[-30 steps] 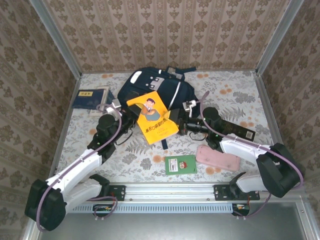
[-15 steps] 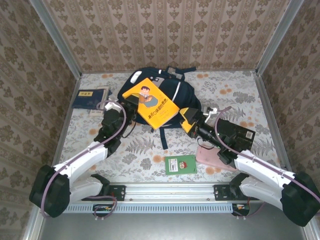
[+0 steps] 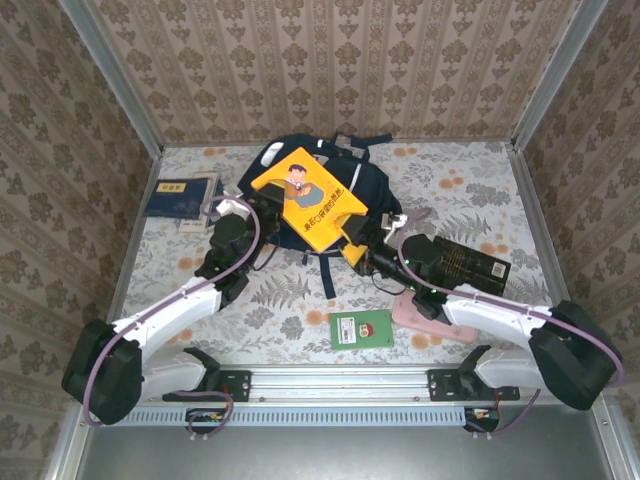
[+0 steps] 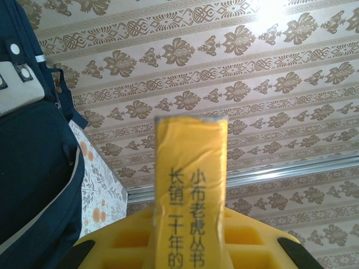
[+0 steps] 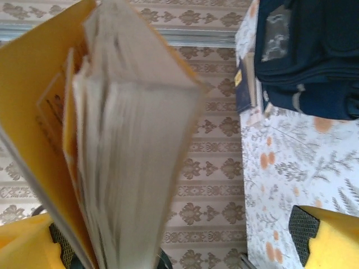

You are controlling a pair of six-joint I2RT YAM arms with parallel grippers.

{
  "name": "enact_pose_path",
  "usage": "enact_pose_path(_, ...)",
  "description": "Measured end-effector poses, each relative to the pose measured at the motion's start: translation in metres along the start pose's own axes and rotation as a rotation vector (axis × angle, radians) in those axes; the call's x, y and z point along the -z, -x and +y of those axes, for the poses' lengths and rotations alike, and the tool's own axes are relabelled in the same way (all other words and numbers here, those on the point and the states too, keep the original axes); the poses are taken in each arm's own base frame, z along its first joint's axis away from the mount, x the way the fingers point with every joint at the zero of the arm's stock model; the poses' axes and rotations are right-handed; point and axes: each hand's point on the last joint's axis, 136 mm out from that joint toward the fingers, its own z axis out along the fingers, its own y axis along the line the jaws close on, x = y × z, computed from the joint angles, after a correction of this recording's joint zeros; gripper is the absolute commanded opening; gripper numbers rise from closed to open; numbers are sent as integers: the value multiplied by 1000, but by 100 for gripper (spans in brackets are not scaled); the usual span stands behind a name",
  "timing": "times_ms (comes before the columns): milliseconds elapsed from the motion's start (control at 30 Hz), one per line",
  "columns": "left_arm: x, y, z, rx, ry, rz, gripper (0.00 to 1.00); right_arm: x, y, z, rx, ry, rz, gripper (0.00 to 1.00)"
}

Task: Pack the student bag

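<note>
Floral-print desk [image 3: 470, 190]; left gripper [image 3: 257, 207] clamped yellow paperback book [image 3: 305, 200] over navy fabric backpack [image 3: 368, 185]; right gripper [image 3: 356, 240] gaped wide; pink oblong pouch [image 3: 435, 315], green booklet [image 3: 361, 329] lay unpacked.

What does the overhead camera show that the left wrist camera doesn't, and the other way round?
Overhead: both arms, a pink case, a green booklet, a black book, a navy book, and the cartoon cover of the yellow book.
Left wrist: the print on that book's spine, up close, with the left gripper clamped on it.
Both: the bag, the yellow book, the patterned wall.
</note>
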Motion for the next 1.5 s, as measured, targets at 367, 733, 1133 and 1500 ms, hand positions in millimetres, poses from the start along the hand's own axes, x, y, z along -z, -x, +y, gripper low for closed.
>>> enact_pose_path(367, 0, 0, 0, 6, 2, -13, 0, -18, 12, 44, 44, 109, -38, 28)
enact_pose_path(733, -1, -10, 3, -35, 36, 20, 51, 4, 30, 40, 116, 13, -101, 0)
enact_pose_path(1133, -65, -37, -15, -618, 152, 279, 59, 114, 138, -13, 191, -347, -372, 0)
enact_pose_path(1500, -145, -102, 103, -747, 224, 791, 57, 162, 153, -73, 89, -530, -347, 0)
